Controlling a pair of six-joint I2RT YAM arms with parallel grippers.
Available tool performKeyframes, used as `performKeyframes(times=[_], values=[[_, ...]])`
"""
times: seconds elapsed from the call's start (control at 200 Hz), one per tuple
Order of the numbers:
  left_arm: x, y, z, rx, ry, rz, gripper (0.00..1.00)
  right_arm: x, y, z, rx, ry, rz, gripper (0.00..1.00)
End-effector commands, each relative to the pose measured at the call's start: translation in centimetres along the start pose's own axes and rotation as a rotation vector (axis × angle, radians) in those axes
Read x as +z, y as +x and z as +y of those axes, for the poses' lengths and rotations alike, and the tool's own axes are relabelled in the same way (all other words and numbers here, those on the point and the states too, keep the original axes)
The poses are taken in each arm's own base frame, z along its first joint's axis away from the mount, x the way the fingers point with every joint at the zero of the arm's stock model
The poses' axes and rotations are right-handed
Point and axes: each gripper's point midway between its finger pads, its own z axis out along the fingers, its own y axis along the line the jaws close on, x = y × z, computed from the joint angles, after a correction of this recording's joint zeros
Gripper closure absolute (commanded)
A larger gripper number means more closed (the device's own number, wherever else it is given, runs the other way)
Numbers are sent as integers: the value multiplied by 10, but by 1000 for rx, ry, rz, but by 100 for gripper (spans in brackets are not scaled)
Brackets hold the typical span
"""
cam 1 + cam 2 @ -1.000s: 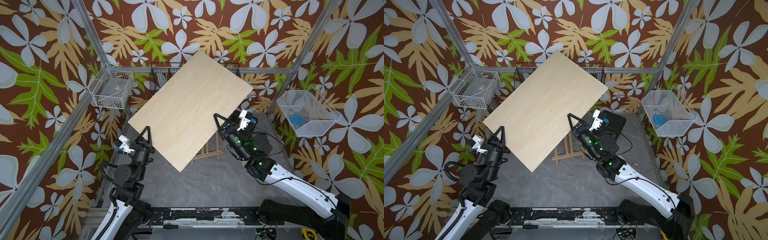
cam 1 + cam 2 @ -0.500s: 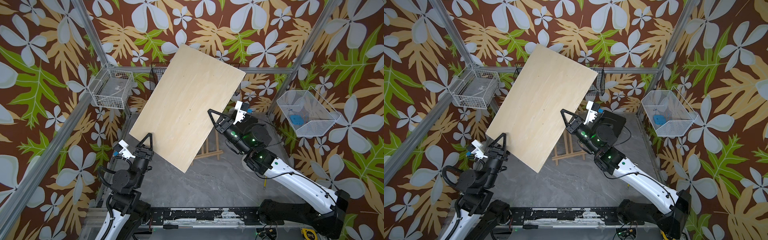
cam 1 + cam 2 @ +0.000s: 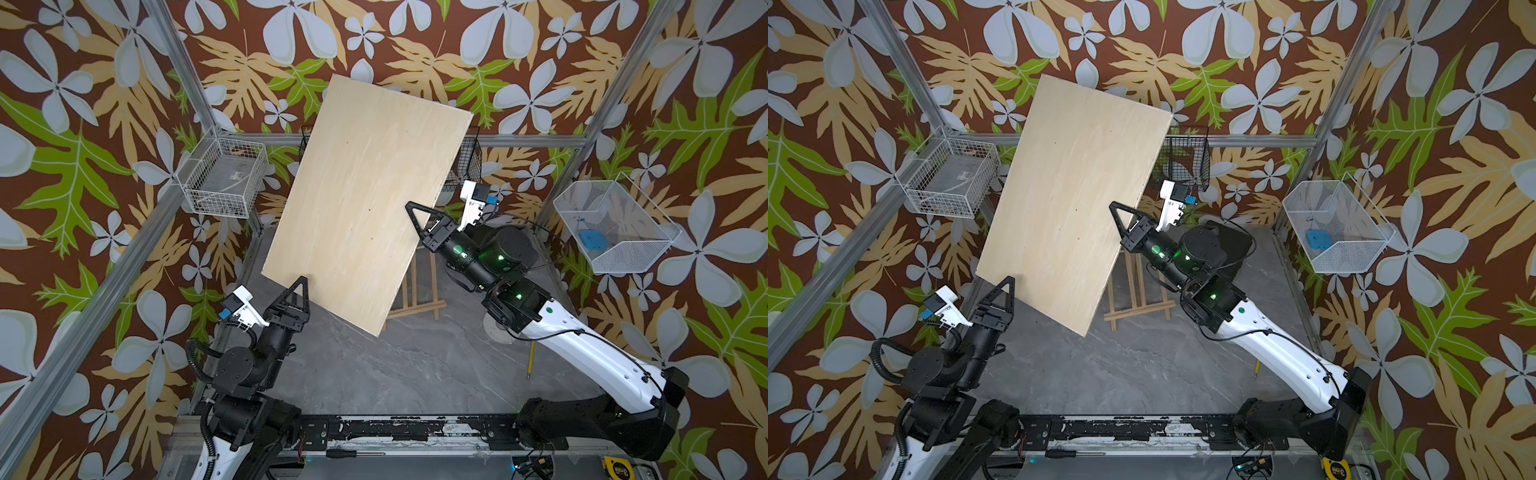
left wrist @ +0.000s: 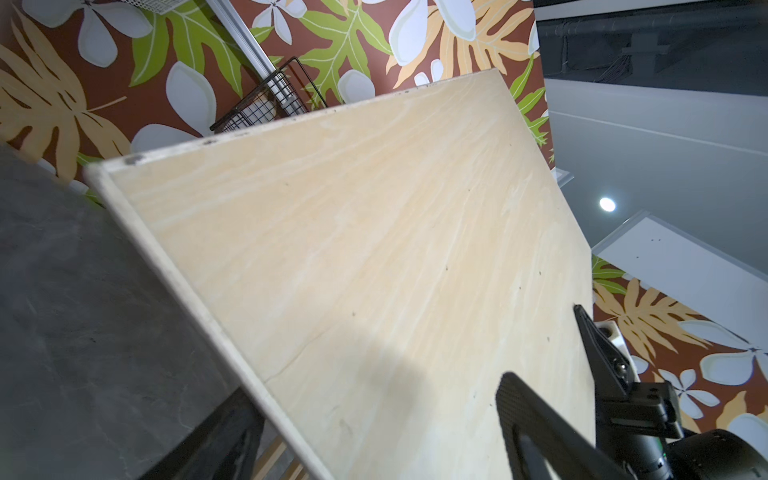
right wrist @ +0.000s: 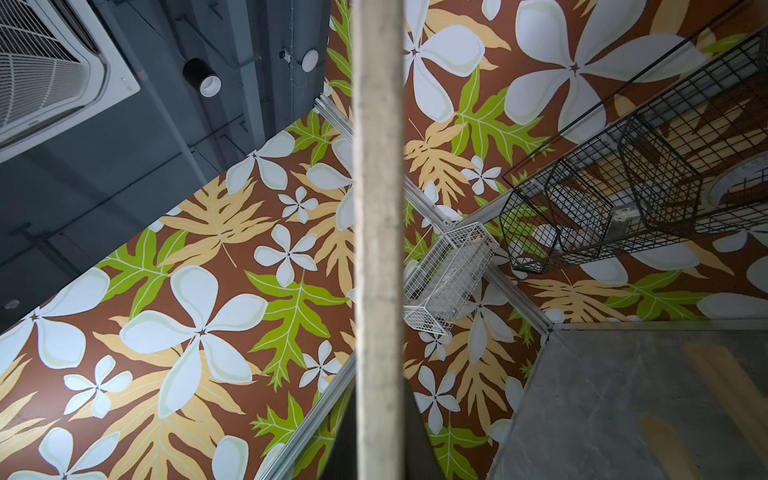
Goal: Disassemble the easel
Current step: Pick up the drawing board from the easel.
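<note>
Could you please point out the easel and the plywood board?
easel (image 3: 415,311): in a top view, on its lower crossbar.
plywood board (image 3: 361,199): in a top view, middle of its face.

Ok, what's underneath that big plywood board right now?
Under the plywood board, the easel shows only its lower legs and ledge bar, on the grey table. Its upper part is covered by the board, so whether anything else lies beneath cannot be seen.

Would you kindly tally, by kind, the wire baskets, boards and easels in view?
White wire baskets, square-grid and fine-mesh: 2
Black wire basket: 1
Large pale plywood board: 1
Small light-wood slatted easel: 1
Total: 5
</note>
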Motion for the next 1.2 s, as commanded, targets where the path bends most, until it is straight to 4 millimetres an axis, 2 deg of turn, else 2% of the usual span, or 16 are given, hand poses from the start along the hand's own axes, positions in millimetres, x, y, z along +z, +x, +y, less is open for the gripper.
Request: performKeyframes(times=[0.0,0.065,0.305,0.48,0.595,0.761,0.966,1.101,1.191], values=[[-6,1,8,123,-59,25,11,0,-35,43,13,-156,-119,100],[-11,-2,9,164,-85,27,11,5,-32,48,21,-172,-95,100],[-30,-16,9,303,-166,38,11,19,-23,41,30,-137,-44,100],[-43,-15,18,290,-218,58,10,25,-25,46,32,-148,-45,100],[-52,-22,20,278,-235,22,10,28,-24,51,40,-165,-27,100],[-53,-41,2,332,-243,-4,14,34,-1,49,26,-101,32,100],[-42,-59,-30,445,-248,44,21,32,32,30,-8,41,67,100],[-36,-56,-40,474,-232,96,27,33,53,14,-2,107,83,100],[-29,-45,-36,474,-228,143,30,33,69,0,21,143,96,100]])
